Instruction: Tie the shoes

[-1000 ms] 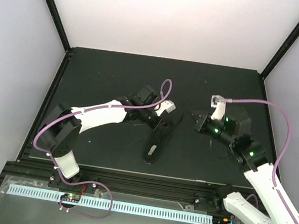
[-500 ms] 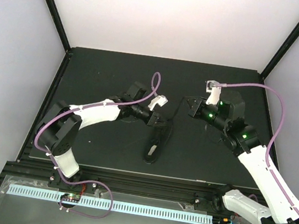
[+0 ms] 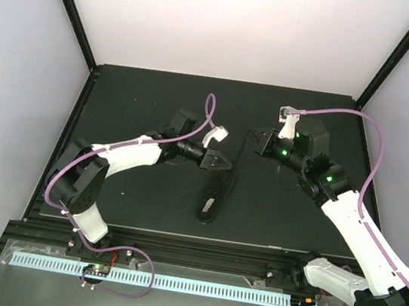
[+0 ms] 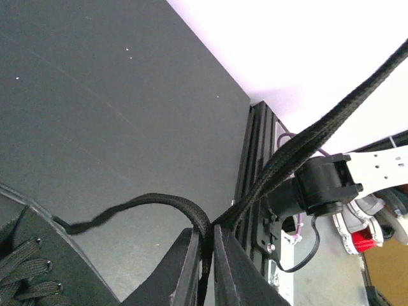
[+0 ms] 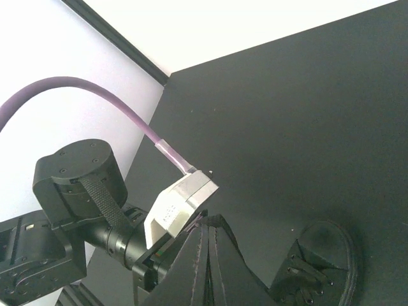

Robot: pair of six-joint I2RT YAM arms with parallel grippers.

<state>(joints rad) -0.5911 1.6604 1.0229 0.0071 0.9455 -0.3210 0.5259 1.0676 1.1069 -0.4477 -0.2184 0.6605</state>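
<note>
Left end effector (image 3: 216, 160) is pinched tight on a lace (image 4: 166, 204). Right end effector (image 3: 261, 142) is closed too, gripping the second lace (image 3: 236, 157) as far as I can see. Black shoe (image 3: 213, 196) lies mid-bench (image 3: 135, 105), at 6 o'clock from the left tip, 7 o'clock from the right.
</note>
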